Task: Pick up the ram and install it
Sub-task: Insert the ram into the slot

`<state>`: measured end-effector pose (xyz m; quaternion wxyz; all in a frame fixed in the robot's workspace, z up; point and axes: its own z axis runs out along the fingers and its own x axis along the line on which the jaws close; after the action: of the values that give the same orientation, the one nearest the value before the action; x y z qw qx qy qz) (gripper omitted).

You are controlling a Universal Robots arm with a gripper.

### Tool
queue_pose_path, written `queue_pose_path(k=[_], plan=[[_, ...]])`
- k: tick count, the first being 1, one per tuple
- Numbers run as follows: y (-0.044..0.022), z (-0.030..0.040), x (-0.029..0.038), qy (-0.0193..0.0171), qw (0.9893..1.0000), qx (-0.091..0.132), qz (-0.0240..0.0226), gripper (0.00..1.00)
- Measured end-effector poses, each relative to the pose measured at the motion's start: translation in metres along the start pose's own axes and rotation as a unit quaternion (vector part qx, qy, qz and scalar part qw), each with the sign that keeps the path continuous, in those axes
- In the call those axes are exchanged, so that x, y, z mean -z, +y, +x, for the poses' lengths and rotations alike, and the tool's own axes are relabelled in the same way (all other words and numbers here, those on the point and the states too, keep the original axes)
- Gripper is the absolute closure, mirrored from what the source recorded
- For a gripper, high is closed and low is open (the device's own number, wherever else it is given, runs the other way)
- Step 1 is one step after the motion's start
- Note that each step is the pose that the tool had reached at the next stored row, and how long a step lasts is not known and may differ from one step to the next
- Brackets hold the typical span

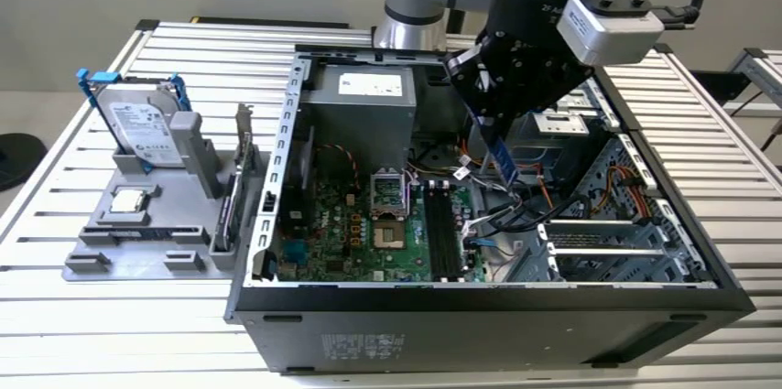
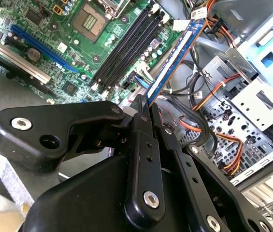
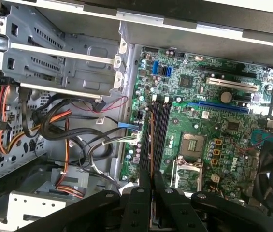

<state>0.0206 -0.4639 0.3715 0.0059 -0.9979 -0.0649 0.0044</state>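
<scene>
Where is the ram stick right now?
In the exterior view the ram hangs pinched in the gripper over the open computer case, to the exterior view's right of the black memory slots.

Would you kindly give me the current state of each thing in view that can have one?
gripper, shut on the ram
ram, held on edge above the motherboard, not seated
memory slots, empty
CPU socket, empty
computer case, open, lying on its side
hard drive, upright in the grey holder
CPU chip, flat on the grey holder
</scene>
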Motion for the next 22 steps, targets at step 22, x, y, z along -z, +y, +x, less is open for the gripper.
queue_pose_path(k=[22], plan=[[-0.0001,0.0001,-0.0045,0.0,1.0,0.0,0.0001,1.0]])
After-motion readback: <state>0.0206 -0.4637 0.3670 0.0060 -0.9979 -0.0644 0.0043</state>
